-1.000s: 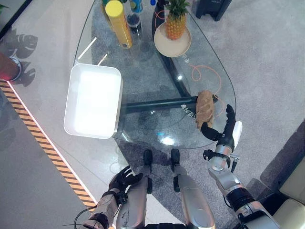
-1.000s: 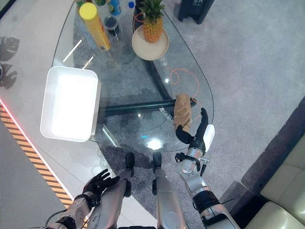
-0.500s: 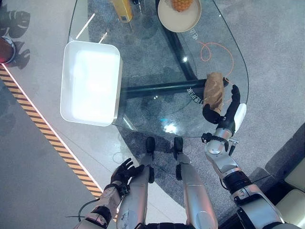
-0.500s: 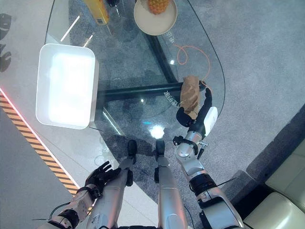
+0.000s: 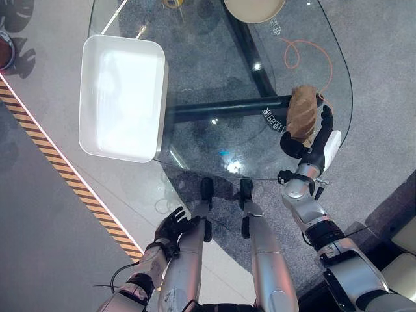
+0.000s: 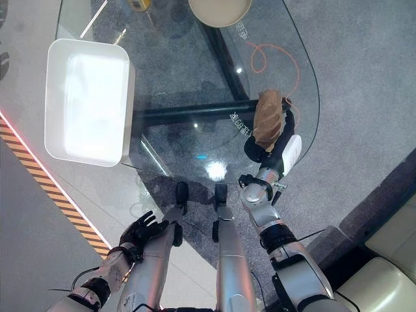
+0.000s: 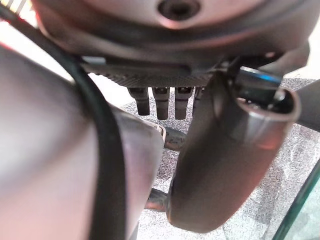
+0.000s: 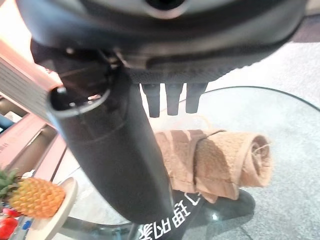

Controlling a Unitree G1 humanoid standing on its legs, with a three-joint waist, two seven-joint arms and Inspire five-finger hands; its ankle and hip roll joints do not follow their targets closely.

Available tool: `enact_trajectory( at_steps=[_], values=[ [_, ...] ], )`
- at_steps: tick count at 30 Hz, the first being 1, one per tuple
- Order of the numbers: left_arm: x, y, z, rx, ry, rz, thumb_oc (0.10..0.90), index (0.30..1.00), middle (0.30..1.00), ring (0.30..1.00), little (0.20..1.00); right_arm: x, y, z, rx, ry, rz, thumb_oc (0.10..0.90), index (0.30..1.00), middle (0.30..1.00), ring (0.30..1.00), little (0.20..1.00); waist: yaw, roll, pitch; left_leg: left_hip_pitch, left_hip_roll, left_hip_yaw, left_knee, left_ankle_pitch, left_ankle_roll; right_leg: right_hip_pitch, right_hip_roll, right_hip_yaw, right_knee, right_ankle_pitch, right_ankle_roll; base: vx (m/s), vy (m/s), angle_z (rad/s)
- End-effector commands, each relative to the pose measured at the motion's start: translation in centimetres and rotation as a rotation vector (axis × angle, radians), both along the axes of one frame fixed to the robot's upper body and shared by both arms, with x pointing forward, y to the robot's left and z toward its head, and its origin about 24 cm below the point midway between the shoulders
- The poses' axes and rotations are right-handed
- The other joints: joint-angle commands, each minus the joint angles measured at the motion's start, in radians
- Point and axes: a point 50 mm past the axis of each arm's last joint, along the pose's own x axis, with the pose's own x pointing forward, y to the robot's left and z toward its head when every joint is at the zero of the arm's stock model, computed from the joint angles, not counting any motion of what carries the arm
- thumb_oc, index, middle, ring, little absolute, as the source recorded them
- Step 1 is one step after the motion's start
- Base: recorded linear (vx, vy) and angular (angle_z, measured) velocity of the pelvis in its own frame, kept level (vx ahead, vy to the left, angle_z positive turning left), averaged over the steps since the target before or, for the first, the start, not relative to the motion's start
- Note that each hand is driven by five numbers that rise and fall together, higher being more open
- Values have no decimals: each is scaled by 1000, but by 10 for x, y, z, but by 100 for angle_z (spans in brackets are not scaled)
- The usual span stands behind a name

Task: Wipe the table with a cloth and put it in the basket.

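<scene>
The rolled-up brown cloth [image 5: 303,113] sat on the glass table [image 5: 214,84] near its right edge. The right hand [image 5: 311,140] was open above the cloth, not gripping it; in the wrist view the fingers looked straight. The white basket [image 5: 121,89] sat well apart on the left side. The left hand [image 5: 173,225] hung low beside the table, fingers relaxed.

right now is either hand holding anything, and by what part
Nothing is held. The right hand is open above the rolled brown cloth on the glass table, fingers straight. The left hand hangs open and empty by the leg.
</scene>
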Motion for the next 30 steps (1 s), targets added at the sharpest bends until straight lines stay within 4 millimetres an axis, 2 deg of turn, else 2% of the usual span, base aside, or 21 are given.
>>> enact_trajectory(
  at_steps=[1, 8, 19, 28, 29, 30],
  values=[
    [-20, -7, -15, -29, 65, 22, 800, 900, 900, 900, 900, -2, -11, 27, -19, -139, -48, 800, 900, 900, 900, 900, -2, 8, -13, -65, -48, -22, 149, -117, 29, -21, -11, -71, -11, 19, -6, 0, 0, 0],
    [-18, -9, -13, -37, 53, 20, 800, 900, 900, 900, 900, 0, -9, 14, 12, -71, -40, 800, 900, 900, 900, 900, 1, 15, -13, -93, -52, -26, 155, -116, 30, -51, -9, -73, -5, 22, -8, 0, 0, 0],
    [-13, -7, -10, -26, 35, 20, 800, 900, 900, 900, 900, 5, 0, 0, 121, 18, 80, 800, 900, 900, 900, 900, 5, 4, -13, -115, -55, -36, 167, -113, 26, -69, -9, -75, -2, 33, -4, 0, 0, 0],
    [-12, -7, -9, -22, 35, 27, 800, 900, 900, 900, 900, 10, 2, 9, 114, 13, 98, 800, 900, 900, 900, 900, 10, 0, -13, -123, -58, -41, 173, -115, 29, -79, -7, -75, 1, 38, -1, 6, 3, 2],
    [-12, -7, -9, -22, 35, 27, 800, 900, 900, 900, 900, 10, 2, 9, 113, 13, 97, 753, 860, 860, 860, 853, 10, 1, -13, -124, -58, -41, 173, -115, 29, -80, -7, -75, 2, 38, -1, 0, 0, 0],
    [-11, -7, -8, -23, 33, 26, 800, 900, 900, 900, 900, 11, 0, 12, 111, 17, 86, 353, 516, 516, 516, 453, 13, 3, -13, -128, -59, -43, 173, -114, 29, -86, -8, -75, 2, 39, 0, 0, 0, 0]
  ],
)
